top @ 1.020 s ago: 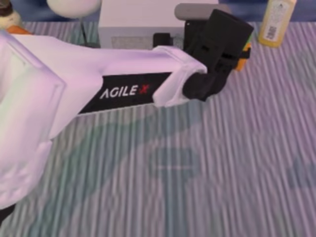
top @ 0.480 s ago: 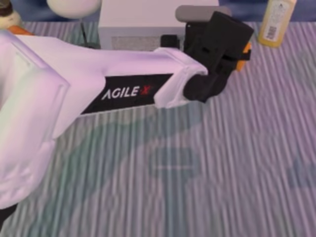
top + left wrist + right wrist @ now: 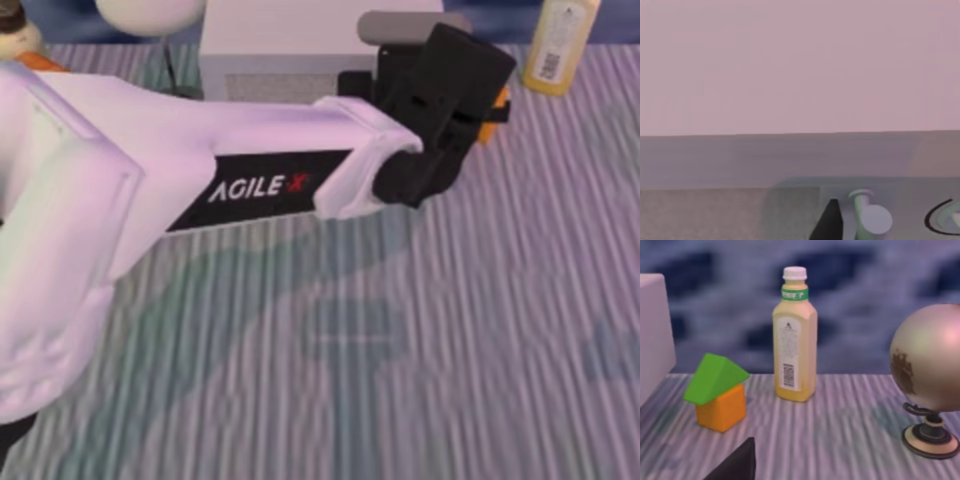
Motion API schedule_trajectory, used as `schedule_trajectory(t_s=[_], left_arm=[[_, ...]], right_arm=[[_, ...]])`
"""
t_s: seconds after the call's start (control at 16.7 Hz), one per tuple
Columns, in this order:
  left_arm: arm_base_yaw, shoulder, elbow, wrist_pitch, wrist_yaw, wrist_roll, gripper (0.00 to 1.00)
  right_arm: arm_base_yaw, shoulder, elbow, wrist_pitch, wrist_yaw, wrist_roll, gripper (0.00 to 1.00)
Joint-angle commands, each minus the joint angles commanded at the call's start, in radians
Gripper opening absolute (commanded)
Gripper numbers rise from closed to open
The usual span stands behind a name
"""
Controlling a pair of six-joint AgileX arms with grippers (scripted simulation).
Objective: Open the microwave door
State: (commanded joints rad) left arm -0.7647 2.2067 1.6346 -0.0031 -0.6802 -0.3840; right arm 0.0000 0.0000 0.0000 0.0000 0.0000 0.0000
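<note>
Striped bench (image 3: 480,330) carried the microwave (image 3: 280,40) at the far edge. I had my left gripper (image 3: 400,85) at its door (image 3: 270,85); I couldn't tell how the fingers stood.

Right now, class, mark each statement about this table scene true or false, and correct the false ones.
1. The left arm reaches across to the microwave at the table's far edge. True.
2. A yellow bottle with a white cap stands upright. True.
3. The toy block has a red roof on a blue base. False: a green wedge sits on an orange cube.
4. A globe lies tipped over on the table. False: it stands on its stand.
5. The left gripper is by the microwave's front. True.
</note>
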Motion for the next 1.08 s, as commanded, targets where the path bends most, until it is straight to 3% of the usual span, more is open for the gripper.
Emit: schedule_trajectory(t_s=[0.06,0.42,1.08], left_arm=[[-0.061,-0.022,-0.04,0.003,0.003,-0.001,0.0],[-0.048,0.034,0.096,-0.158,0.048,-0.046,0.0],[0.024,0.202,0.656,-0.976,0.285,-0.237,0.0]], right_arm=[[0.0,0.0,0.0,0.0,0.0,0.0,1.0],[0.0,0.0,0.0,0.0,0.0,0.0,1.0],[0.0,0.0,0.0,0.0,0.0,0.0,1.0]])
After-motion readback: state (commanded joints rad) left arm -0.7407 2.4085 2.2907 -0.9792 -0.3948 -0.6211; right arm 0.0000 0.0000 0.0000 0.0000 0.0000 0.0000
